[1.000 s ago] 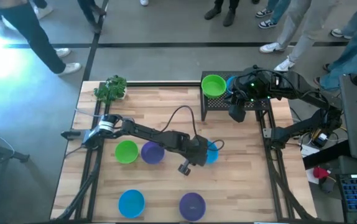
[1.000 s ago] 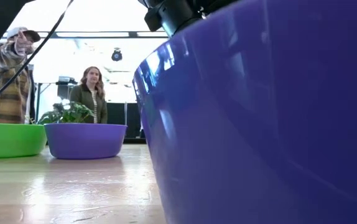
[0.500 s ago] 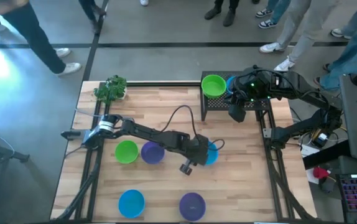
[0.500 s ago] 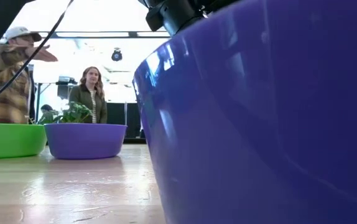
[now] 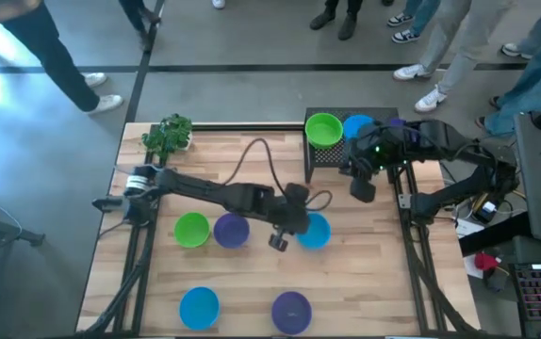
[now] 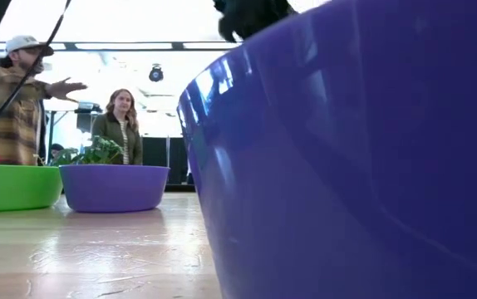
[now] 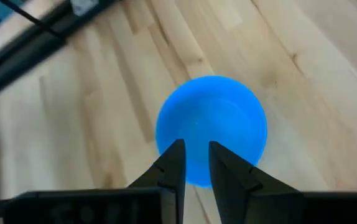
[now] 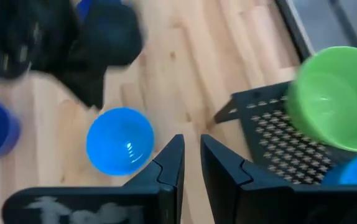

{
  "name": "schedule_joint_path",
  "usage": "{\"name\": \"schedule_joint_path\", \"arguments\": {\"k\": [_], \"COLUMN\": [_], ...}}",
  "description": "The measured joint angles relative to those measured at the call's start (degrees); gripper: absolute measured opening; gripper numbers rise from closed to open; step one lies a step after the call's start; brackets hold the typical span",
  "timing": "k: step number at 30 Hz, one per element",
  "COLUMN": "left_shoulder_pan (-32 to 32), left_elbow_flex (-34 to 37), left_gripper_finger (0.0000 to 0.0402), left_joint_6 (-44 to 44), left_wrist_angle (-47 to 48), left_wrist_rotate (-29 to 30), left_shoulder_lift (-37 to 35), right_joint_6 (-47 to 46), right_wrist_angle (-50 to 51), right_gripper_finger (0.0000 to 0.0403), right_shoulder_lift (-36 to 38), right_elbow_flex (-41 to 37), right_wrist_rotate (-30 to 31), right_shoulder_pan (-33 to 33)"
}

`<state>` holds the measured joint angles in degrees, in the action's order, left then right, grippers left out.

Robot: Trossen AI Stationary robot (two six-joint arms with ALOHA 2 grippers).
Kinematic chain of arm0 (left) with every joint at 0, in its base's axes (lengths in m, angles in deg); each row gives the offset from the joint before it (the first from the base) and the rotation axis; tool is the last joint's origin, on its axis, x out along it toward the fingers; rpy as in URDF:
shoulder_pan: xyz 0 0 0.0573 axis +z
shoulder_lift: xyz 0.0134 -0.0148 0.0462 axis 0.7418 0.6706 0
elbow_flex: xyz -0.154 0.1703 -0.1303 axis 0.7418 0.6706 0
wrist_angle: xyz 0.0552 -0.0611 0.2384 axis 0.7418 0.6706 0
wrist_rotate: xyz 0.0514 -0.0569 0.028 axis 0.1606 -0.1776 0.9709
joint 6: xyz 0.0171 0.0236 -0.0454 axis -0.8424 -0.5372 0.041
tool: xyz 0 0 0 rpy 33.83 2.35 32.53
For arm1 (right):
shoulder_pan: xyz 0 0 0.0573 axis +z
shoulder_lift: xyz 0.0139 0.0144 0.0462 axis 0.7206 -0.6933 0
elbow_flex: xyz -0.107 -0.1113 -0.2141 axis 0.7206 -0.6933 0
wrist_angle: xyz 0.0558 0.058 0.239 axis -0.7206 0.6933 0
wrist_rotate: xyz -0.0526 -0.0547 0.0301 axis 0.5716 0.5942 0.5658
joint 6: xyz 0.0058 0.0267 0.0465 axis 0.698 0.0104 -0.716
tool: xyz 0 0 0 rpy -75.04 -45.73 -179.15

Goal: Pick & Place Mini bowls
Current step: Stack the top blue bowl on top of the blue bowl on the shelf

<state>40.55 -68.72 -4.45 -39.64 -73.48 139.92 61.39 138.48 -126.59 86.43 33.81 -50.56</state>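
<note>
A blue mini bowl [image 5: 314, 231] [image 7: 211, 127] rests on its base on the wooden table, right of centre. My left gripper [image 5: 278, 242] [image 7: 196, 163] hovers above its near-left rim, open by a narrow gap and holding nothing. My right gripper [image 5: 362, 191] [image 8: 192, 155] hangs in front of the black rack [image 5: 338, 155], its fingers a little apart and bare. A green bowl [image 5: 324, 129] and a blue bowl [image 5: 357, 127] sit on the rack. On the table stand a green bowl [image 5: 192, 229], a purple bowl [image 5: 231, 231], a blue bowl [image 5: 198, 306] and a purple bowl [image 5: 291, 311].
A small leafy plant [image 5: 168, 135] stands at the table's far left corner. The left arm's cable [image 5: 252, 160] loops over the table's middle. Several people stand beyond the far edge. The near purple bowl [image 6: 346, 166] fills most of the low view.
My left gripper has risen and drawn back a little toward the table's far edge, so the blue bowl on the table now shows whole; the bowl has stayed in place. My right gripper has swung off the rack toward the near edge, uncovering the blue bowl on it.
</note>
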Motion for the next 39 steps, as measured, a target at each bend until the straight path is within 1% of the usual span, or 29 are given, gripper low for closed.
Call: {"name": "schedule_joint_path", "arguments": {"k": [4, 9, 13, 16, 20, 24, 29, 35, 39], "left_shoulder_pan": [0.5, 0.5, 0.6, 0.6, 0.7, 0.8, 0.9, 0.9, 0.9], "left_elbow_flex": [0.0, 0.0, 0.1, 1.1, 3.7, 6.3, 9.7, 13.3, 15.0], "left_gripper_finger": [0.0064, 0.0064, 0.0064, 0.0064, 0.0064, 0.0064, 0.0064, 0.0064, 0.0064], "left_joint_6": [0.0, -0.8, -1.2, -2.0, -2.8, -2.8, -2.8, -2.8, -2.8], "left_wrist_angle": [1.5, 4.5, 7.5, 7.6, 7.0, 6.7, 5.4, 2.6, 1.7], "left_wrist_rotate": [0.3, 1.9, 2.9, 3.1, 3.5, 3.8, 4.0, 4.0, 4.0], "left_shoulder_lift": [-3.2, -6.8, -9.7, -11.9, -14.8, -17.5, -20.7, -24.4, -26.8], "right_joint_6": [-0.1, -3.0, -5.2, -7.0, -10.0, -10.3, -10.6, -11.7, -12.1], "right_wrist_angle": [-0.1, -1.6, -6.7, -10.5, -15.1, -20.7, -25.5, -31.4, -35.5], "right_gripper_finger": [0.005, 0.005, 0.005, 0.005, 0.005, 0.005, 0.005, 0.005, 0.005], "right_shoulder_lift": [0.0, 0.0, 0.0, 0.0, 0.0, 0.0, 0.0, -0.1, 0.0], "right_elbow_flex": [-2.7, -8.7, -15.0, -19.5, -24.8, -29.0, -32.7, -36.6, -38.9], "right_wrist_rotate": [0.1, 0.5, 0.5, 0.0, 0.0, 1.2, 2.4, 7.0, 8.0], "right_shoulder_pan": [4.9, 11.0, 15.1, 17.0, 17.7, 17.5, 17.6, 17.5, 17.0]}}
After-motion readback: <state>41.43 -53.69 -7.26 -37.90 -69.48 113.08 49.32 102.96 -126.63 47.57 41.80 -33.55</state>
